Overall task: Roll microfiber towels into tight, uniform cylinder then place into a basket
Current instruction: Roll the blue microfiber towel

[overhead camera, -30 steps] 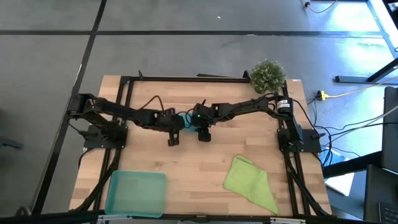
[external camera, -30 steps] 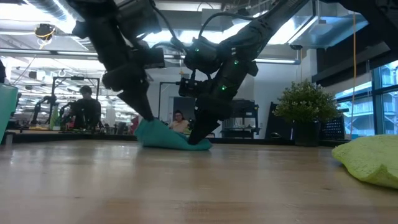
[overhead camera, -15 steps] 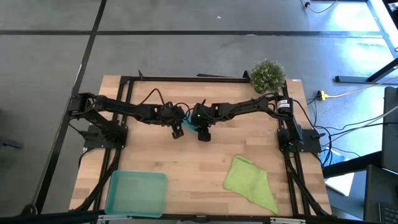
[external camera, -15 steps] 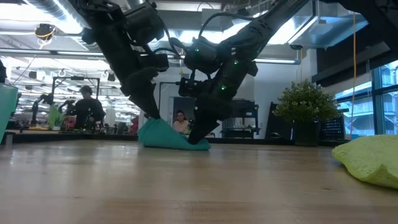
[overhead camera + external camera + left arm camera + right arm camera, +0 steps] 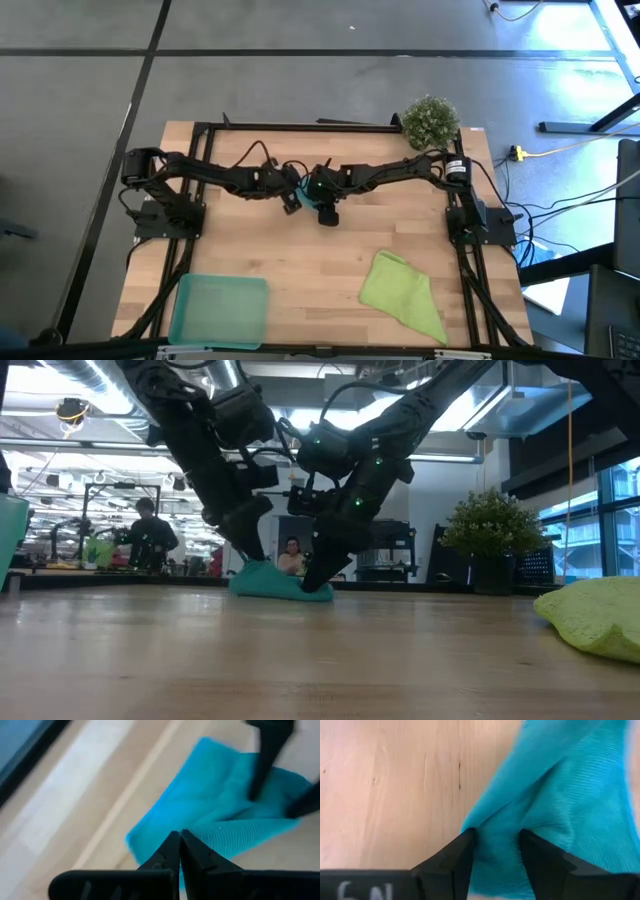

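Observation:
The teal towel (image 5: 308,196) lies bunched on the table's middle far part, resting on its underside (image 5: 278,584). My left gripper (image 5: 292,202) is shut, with its tips at the towel's left end (image 5: 180,836). At the towel's right end my right gripper (image 5: 327,212) stands open (image 5: 496,845), and a ridge of cloth runs between its fingers. The lime towel (image 5: 405,290) lies crumpled at the near right. The basket (image 5: 220,310) stands at the near left. My left gripper sets its shut fingertips against a folded edge at the towel's left end (image 5: 167,822), slanting down from the table's left. The towel stays on the table. My right gripper stands with its fingers (image 5: 462,847) apart on the towel's right end (image 5: 495,827), slanting down from the right, with cloth bulging between them and the end resting on the table.
A potted plant (image 5: 430,120) stands at the far right corner. Black frame rails (image 5: 300,127) run along the far and side edges. Bare wood shows between the basket and the lime towel. People and benches show in the room beyond the table.
My left gripper has gone toward the table's right and far edges onto the teal towel's left end, sinking a little and rolling at the wrist, staying shut. The towel's left end has been drawn in toward the right gripper, so the heap is shorter.

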Robot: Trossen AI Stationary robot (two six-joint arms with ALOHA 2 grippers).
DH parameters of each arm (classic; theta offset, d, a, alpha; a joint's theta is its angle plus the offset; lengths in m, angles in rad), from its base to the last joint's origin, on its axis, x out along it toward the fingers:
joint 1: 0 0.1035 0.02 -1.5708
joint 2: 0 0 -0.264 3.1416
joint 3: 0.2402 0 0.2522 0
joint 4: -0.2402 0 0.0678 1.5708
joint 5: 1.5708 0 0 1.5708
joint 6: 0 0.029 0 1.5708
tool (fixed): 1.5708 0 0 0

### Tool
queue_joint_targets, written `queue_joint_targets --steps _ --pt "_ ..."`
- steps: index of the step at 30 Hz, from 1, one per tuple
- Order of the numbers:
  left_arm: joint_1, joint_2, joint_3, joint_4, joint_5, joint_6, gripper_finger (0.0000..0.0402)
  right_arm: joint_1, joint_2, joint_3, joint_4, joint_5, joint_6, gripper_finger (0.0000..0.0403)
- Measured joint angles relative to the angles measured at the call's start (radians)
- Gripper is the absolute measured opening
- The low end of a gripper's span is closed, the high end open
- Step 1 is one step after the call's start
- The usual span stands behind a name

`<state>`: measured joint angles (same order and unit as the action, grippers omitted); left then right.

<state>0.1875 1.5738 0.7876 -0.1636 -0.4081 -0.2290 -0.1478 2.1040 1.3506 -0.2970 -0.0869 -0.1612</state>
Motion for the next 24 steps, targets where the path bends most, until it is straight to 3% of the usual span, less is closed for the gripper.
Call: queue_joint_targets --steps 3,10,17,24 --pt "0.012 0.0 0.0 -0.003 -0.042 -0.002 0.0 0.0 0.0 0.0 -0.001 -0.005 -0.003 0.0163" --pt "0.041 0.072 0.001 0.033 -0.036 -0.003 0.0 0.001 0.0 0.0 0.0 -0.008 -0.006 0.0163" --pt "0.047 0.09 -0.001 0.148 -0.039 0.11 0.0 0.001 0.0 0.0 -0.003 -0.012 -0.007 0.0163" --pt "0.083 0.09 -0.001 0.176 0.036 0.219 0.0 0.001 0.0 0.0 -0.004 -0.02 -0.008 0.0163"
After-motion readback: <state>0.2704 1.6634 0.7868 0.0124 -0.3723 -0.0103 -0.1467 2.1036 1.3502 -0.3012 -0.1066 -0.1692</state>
